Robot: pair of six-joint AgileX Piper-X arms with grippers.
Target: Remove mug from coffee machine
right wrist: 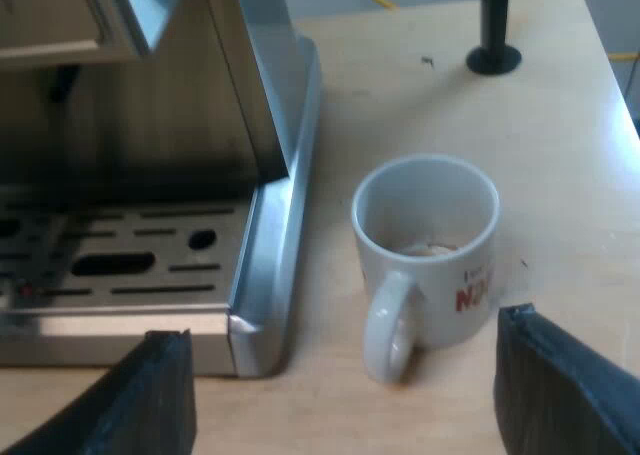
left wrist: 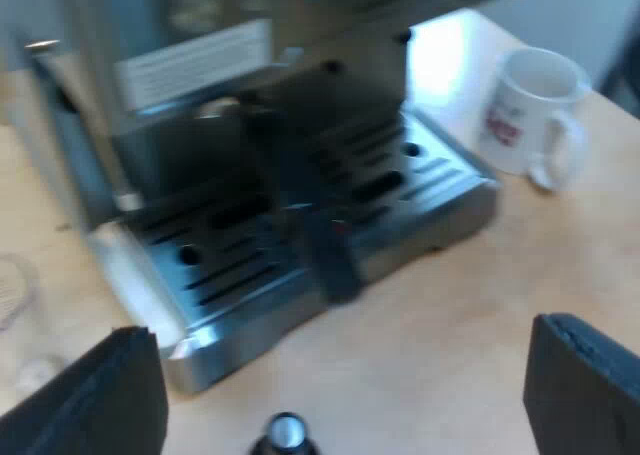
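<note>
Sitting upright on the pale wooden desk [right wrist: 560,175], not on the machine, is the white ceramic mug with red lettering [right wrist: 425,245]. From the right wrist view it's just beside the corner of the brushed-steel espresso machine [right wrist: 270,125], close to the slotted metal drip tray [right wrist: 130,265] but off it. As far as I can see they aren't touching. The mug's loop points toward my right gripper [right wrist: 342,350]. That gripper's two black fingers are spread wide apart and aren't gripping anything, and the loop sits roughly in line with the gap, just past the tips. There's something pale brown at the bottom of the mug, can't tell what. Farther off on the desk stands a black post with a round base [right wrist: 493,45].

From the left wrist view, my left gripper [left wrist: 340,375] hangs over the desk at the machine's front, fingers wide apart too, holding nothing. A dark handle with a red spot [left wrist: 310,215] sticks out from the machine's front over the drip tray; it's blurry. The mug stands on the desk near the tray's far corner, well apart from this gripper. Close under the gripper is a small black thing with a shiny metal top [left wrist: 287,432], maybe a tamper, honestly can't tell.
</note>
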